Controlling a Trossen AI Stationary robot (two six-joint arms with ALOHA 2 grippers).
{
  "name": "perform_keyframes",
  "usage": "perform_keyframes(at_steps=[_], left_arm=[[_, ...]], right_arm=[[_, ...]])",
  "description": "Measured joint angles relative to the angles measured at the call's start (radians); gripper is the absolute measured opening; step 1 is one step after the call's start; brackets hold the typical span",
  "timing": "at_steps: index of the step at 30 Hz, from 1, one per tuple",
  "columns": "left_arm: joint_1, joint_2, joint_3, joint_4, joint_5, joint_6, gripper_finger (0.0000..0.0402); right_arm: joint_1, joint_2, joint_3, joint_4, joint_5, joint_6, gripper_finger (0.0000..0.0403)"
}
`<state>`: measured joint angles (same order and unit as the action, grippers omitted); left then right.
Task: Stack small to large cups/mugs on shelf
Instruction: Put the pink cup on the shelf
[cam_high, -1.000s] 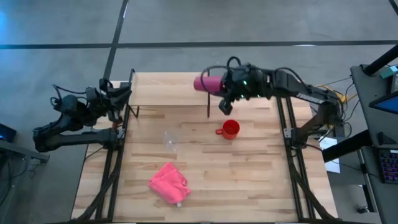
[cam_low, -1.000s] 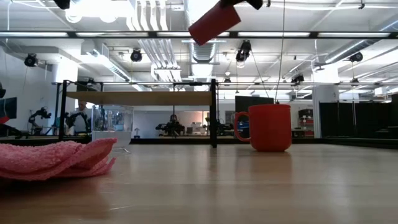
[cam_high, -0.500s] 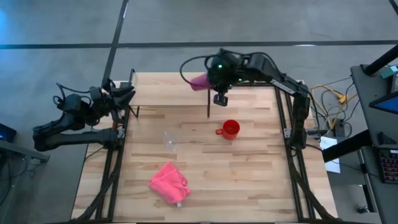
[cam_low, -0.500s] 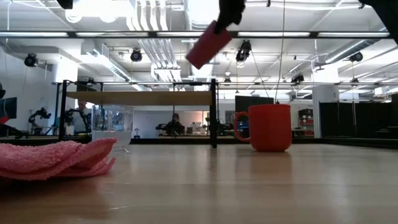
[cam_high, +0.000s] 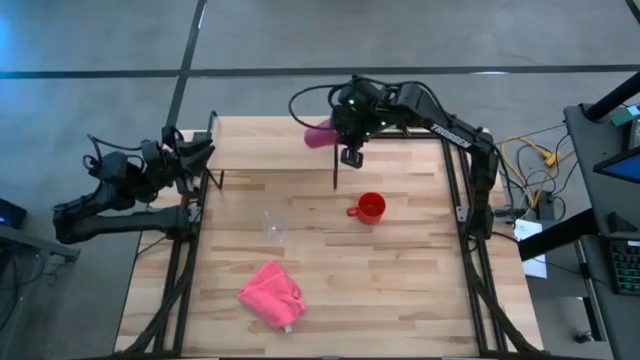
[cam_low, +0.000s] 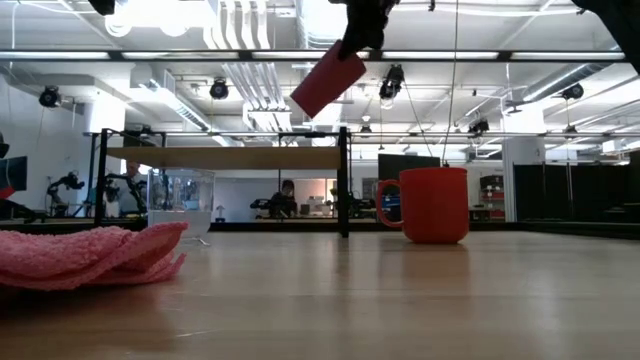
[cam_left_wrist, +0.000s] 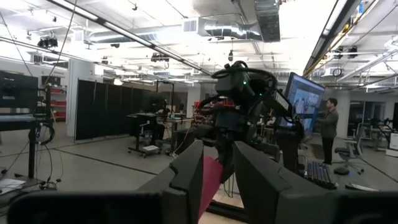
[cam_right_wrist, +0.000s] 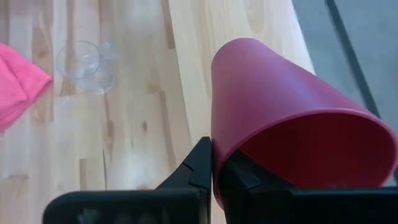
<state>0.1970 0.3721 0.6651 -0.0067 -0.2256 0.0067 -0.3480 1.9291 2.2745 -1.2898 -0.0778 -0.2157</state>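
Observation:
My right gripper (cam_high: 343, 128) is shut on the magenta tumbler (cam_high: 320, 133), held tilted in the air over the right end of the shelf (cam_high: 270, 145), a light wooden board on thin black uprights at the table's far side. In the low view the tumbler (cam_low: 327, 80) hangs well above the shelf board (cam_low: 225, 157). The red-orange mug (cam_high: 370, 207) stands upright on the tabletop, its handle toward the table's left. The small clear cup (cam_high: 275, 225) stands left of the mug. My left gripper (cam_high: 203, 152) is open and empty at the table's left edge. My right gripper pinches the tumbler's wall at the rim (cam_right_wrist: 216, 146), one finger (cam_right_wrist: 200, 163) outside and one finger (cam_right_wrist: 244, 177) inside the mouth. The fingers come from above (cam_low: 365, 25). The tumbler is lifted clear and tilted, its base slanting down toward the table's left.
A pink cloth (cam_high: 272, 293) lies crumpled near the table's front edge, left of centre. The shelf's black upright (cam_high: 333, 177) stands just left of the mug. Bare tabletop (cam_high: 400, 290) lies at the front right. A person (cam_left_wrist: 328, 127) stands in the room behind.
My right gripper has carried the tumbler toward the table's left edge, from over the mug's far side to over the shelf's right end, and has sunk a little. The tumbler stays tilted and clear of everything.

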Motion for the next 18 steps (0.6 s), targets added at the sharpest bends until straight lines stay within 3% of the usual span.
perform_keyframes(at_steps=[8,15,18], left_arm=[[0.0,0.04,-0.001,-0.001,-0.058,-0.001,0.0075],[0.0,0.153,-0.013,-0.003,-0.307,-0.095,0.0075],[0.0,0.201,-0.02,-0.005,-0.352,-0.142,0.0075]], right_arm=[[0.008,0.048,-0.001,-0.002,-0.033,0.024,0.0008],[0.022,0.048,-0.001,0.069,-0.035,0.04,0.0008],[0.032,0.046,0.003,0.102,-0.036,0.057,0.0008]])
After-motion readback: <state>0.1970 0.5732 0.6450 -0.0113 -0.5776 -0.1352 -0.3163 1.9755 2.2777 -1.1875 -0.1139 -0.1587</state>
